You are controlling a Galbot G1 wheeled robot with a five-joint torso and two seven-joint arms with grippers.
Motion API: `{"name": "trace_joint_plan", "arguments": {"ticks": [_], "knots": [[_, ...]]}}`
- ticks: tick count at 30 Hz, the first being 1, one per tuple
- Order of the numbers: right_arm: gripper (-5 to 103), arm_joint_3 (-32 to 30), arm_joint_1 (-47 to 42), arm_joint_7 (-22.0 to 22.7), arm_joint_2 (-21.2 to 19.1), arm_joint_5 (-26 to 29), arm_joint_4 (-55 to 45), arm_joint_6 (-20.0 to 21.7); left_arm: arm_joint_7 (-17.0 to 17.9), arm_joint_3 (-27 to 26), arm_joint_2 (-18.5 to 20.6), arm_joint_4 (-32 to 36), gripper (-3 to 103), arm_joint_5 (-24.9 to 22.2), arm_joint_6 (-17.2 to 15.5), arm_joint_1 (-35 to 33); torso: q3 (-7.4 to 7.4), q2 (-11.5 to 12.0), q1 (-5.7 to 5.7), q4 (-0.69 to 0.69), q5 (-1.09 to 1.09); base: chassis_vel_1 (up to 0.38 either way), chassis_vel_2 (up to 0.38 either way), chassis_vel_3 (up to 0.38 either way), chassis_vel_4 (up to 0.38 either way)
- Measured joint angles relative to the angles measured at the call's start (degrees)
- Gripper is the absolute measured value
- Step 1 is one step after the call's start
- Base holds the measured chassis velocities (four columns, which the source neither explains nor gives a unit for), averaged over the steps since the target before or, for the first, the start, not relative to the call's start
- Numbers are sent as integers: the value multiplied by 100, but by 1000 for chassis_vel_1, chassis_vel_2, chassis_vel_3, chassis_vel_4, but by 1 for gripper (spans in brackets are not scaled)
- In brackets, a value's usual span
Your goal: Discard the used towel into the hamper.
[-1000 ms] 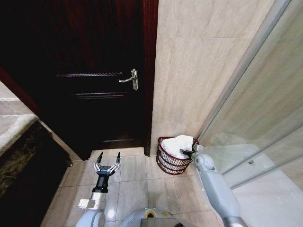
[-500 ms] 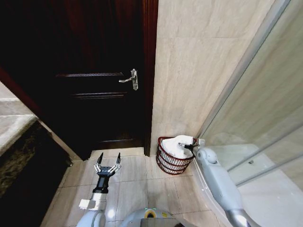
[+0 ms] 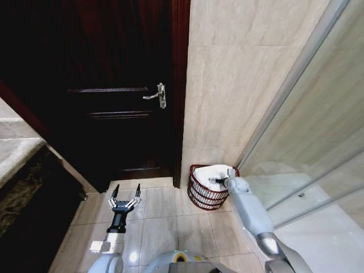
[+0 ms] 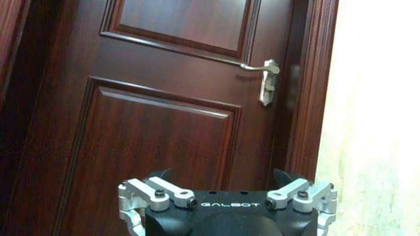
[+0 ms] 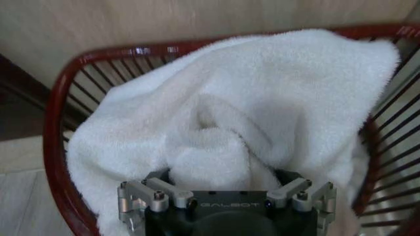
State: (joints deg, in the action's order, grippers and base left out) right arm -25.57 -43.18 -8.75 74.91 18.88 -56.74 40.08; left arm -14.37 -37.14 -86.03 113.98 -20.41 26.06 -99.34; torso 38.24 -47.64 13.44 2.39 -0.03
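Note:
The hamper (image 3: 200, 192), a round dark red wire basket, stands on the floor in the corner between the door frame and the glass shower wall. The white towel (image 3: 215, 172) lies bunched inside it and fills it to the rim (image 5: 56, 123). My right gripper (image 3: 217, 181) reaches in over the rim, open, with a thick fold of towel (image 5: 217, 147) bulging between its jaws (image 5: 226, 177). My left gripper (image 3: 124, 203) hangs open above the floor tiles in front of the door, away from the hamper.
A dark wooden door (image 3: 114, 85) with a metal lever handle (image 3: 159, 95) is shut, left of the hamper. Beige tiled wall (image 3: 239, 68) rises behind it. The glass shower panel (image 3: 318, 142) runs along the right. A dark counter edge (image 3: 23, 170) is at the left.
My right arm has swung left, further over the hamper. The towel, earlier heaped above the rim, now sits lower and flatter inside. My left gripper has dropped back slightly.

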Motion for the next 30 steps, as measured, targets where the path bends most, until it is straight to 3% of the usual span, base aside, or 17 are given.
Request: {"name": "trace_joint_plan", "arguments": {"ticks": [5, 11, 14, 20, 25, 30], "knots": [[100, -127, 219, -81, 218, -227, 514, -97, 3, -11, -30, 1, 100, -2, 1, -8, 1, 0, 1, 1, 3, 0, 0, 0, 0], [100, -154, 221, 69, 208, -170, 396, -110, 11, -11, -66, 18, 100, 0, 5, 7, 2, 0, 1, 3, 6, 0, 0, 0, 0], [100, -152, -61, 162, -102, 201, -442, 91, 45, -9, -68, 70, 100, 0, 5, -1, 3, 0, 2, 0, 5, 0, 0, 0, 0], [100, 105, -265, 13, -496, 374, -1020, 169, 69, 45, -138, 72, 100, 71, 45, -34, 2, -1, 2, -4, 3, 0, 0, 0, 0], [100, 273, 68, -133, -388, 211, -396, 27, 70, 75, -213, 70, 100, 155, 54, -95, 2, -1, 2, 3, 4, 0, 0, 0, 0], [100, 299, 640, -245, 58, -288, 845, -313, 99, 29, -199, 78, 100, 160, 44, -82, 2, -1, 1, 1, 1, 0, 0, 0, 0]]}}
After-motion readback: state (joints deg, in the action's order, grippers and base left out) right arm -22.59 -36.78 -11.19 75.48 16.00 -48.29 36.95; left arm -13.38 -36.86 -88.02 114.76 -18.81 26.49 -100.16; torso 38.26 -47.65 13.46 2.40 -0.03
